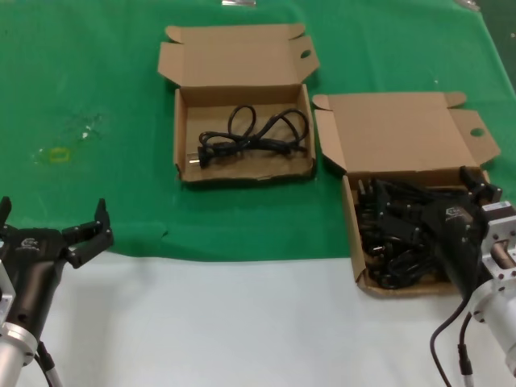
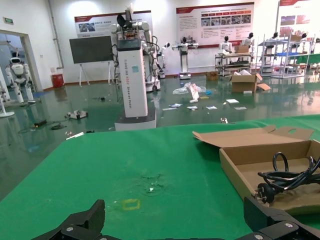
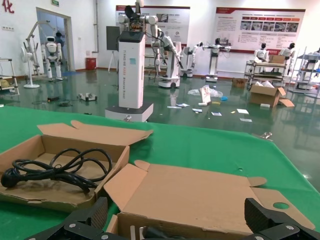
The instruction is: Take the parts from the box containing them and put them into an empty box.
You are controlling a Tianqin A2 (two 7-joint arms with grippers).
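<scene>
The left tool (image 1: 81,234) hangs low at the robot's near left, fingers (image 1: 100,216) spread wide apart. The right tool (image 1: 476,189) reaches forward on the right, arm angled downward, fingers likewise parted.

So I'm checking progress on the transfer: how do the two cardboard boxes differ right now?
The left box holds a single black power cord lying loosely looped; the right box is crowded with a tangled pile of cords. The left box sits farther back on the green cloth; the right box is nearer the robot, with the right gripper over it. The left gripper waits, open, away from both. Both are shallow brown trays with open flap lids.
</scene>
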